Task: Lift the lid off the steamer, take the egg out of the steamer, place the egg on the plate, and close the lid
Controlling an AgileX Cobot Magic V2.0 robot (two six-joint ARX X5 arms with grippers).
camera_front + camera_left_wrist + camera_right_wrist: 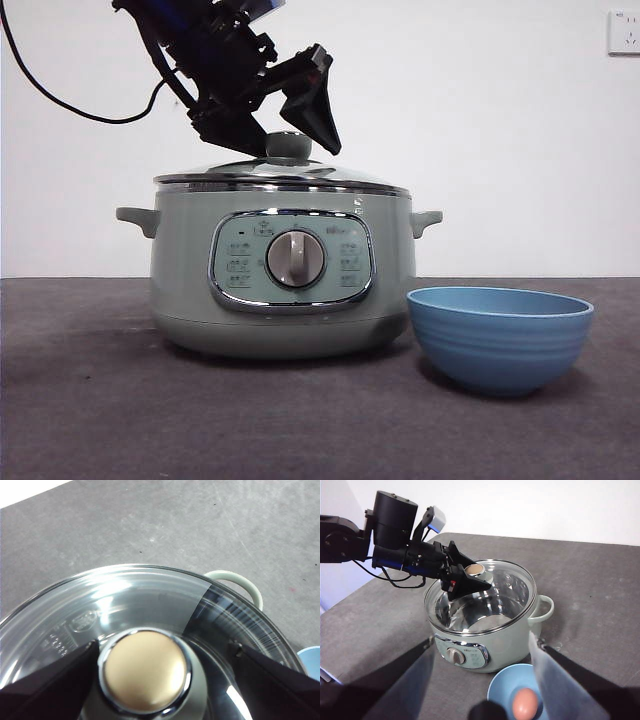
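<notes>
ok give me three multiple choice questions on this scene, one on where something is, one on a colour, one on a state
1. Where is the egg?
A. in the blue bowl
B. inside the steamer
C. on the table

2. What colour is the bowl?
A. red
B. blue
C. white

3. How does the lid stand?
A. lying on the table
B. held high above the pot
C. seated on the steamer

Answers:
1 A, the right wrist view shows it in the bowl.
2 B, plain in the front view.
3 C, its rim sits on the pot, with the left gripper open around the knob.
</notes>
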